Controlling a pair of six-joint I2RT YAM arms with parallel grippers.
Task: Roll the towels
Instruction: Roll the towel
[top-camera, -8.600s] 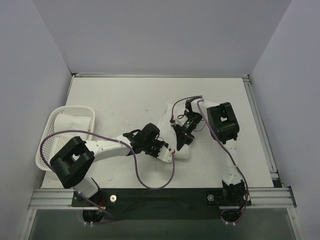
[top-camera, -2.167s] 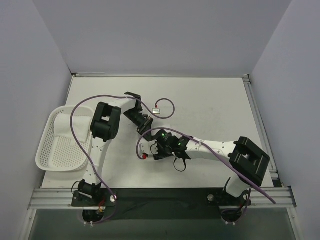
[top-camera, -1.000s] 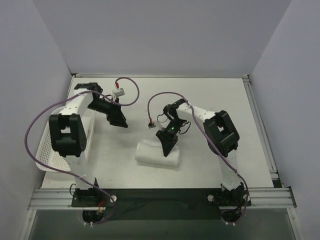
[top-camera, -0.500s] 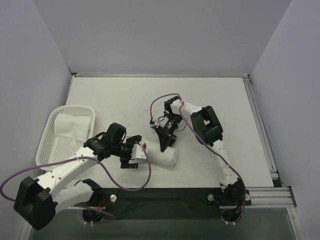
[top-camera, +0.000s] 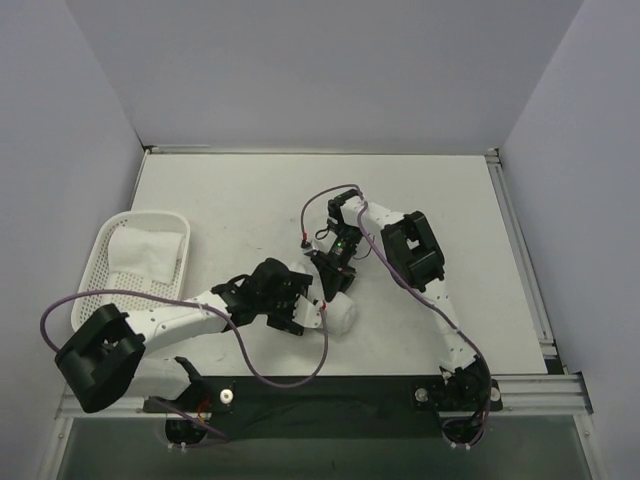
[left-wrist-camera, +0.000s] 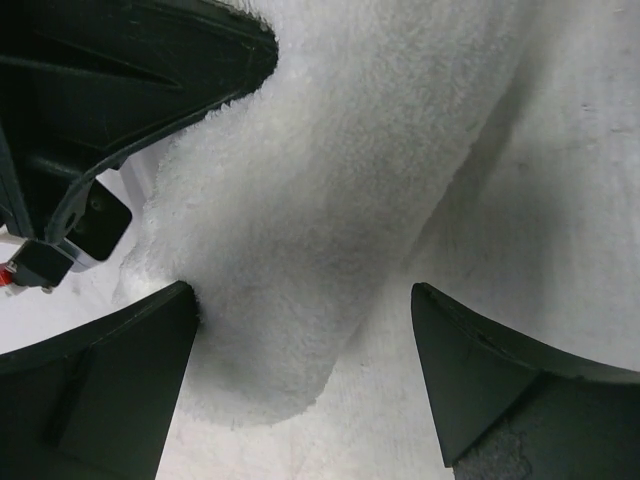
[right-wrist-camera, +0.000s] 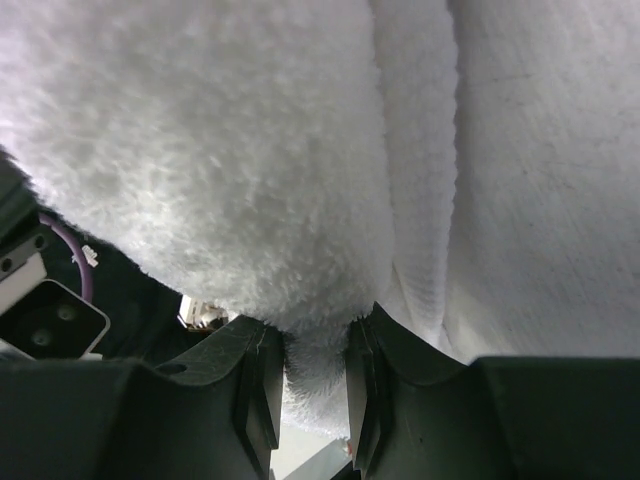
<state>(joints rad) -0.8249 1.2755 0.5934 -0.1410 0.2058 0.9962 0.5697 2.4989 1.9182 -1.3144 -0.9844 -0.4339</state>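
Note:
A rolled white towel lies on the table near the front middle. My left gripper is open around the roll's left end. In the left wrist view the roll fills part of the gap of the left gripper: one finger touches its side and the other stands apart. My right gripper comes down on the roll from behind. In the right wrist view the right gripper is shut on a fold of the towel. A second white towel lies in the basket.
A white mesh basket stands at the left edge of the table. Purple cables loop from both arms over the table in front of and behind the roll. Grey walls close in the back and both sides.
My left arm swung from the basket side to the roll, and its open fingers now straddle the roll's left end. The right gripper stays pinched on the towel.

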